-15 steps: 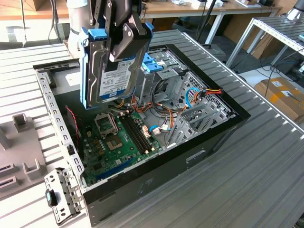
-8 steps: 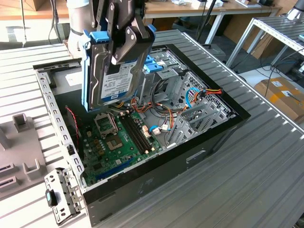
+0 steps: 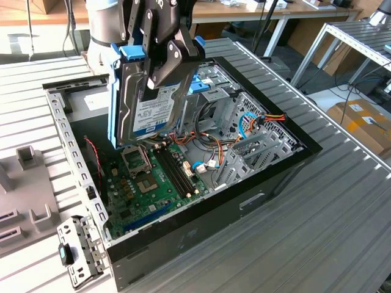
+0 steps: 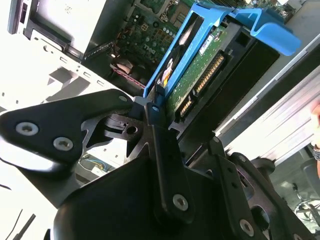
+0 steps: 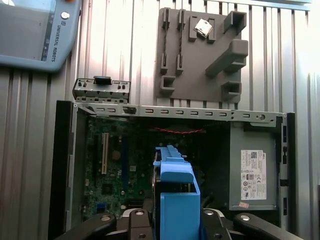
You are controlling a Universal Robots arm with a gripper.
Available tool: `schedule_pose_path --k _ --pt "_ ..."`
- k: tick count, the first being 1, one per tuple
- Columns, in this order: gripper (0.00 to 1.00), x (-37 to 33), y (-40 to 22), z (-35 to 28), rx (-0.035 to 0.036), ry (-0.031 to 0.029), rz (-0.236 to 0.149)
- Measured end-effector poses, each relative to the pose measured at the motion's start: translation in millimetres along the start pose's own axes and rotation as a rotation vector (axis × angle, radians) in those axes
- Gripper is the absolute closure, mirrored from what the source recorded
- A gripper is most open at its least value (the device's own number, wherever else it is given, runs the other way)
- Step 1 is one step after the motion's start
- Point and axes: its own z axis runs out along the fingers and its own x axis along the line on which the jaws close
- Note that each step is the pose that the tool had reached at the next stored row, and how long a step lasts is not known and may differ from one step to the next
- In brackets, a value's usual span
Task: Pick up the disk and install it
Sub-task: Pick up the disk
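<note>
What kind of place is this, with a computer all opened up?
Probably a robotics lab or workshop: an open computer case sits on a ribbed metal table, the robot's tool grips the disk above it, and a teach pendant lies nearby.

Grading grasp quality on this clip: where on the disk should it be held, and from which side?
Across its two broad faces near the top end, from above. The disk hangs nearly upright over the open computer case, blue rails along its narrow edges, so the faces offer flat parallel surfaces. The gripper is shut on it that way.
</note>
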Motion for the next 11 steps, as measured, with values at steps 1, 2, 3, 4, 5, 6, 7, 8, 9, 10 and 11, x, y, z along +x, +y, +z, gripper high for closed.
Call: schedule_pose_path --k 1,2,3,4,5,6,7,8,9,10,11 --pt "0.64 1.2 0.0 -0.1 0.0 0.0001 0.0" --pt "0.64 1.9 0.0 -0.1 0.0 0.0001 0.0" --pt "0.64 3.1 0.0 -0.1 0.0 0.0 0.0" --pt "0.64 4.0 0.0 -0.1 0.0 0.0 0.0" --pt "0.64 5.4 -0.1 -0.2 0.0 0.0001 0.0" --pt "0.64 6.9 -0.2 -0.2 0.0 0.0 0.0" --pt "0.64 8.3 -0.3 -0.3 0.0 0.0 0.0" --pt "0.64 9.4 -0.4 -0.3 0.0 0.0 0.0" --pt "0.64 10.7 -0.5 -0.3 0.0 0.0 0.0" --pt "0.64 11.6 -0.5 -0.3 0.0 0.0001 0.0" --pt "0.64 12.5 -0.5 -0.4 0.0 0.0001 0.0"
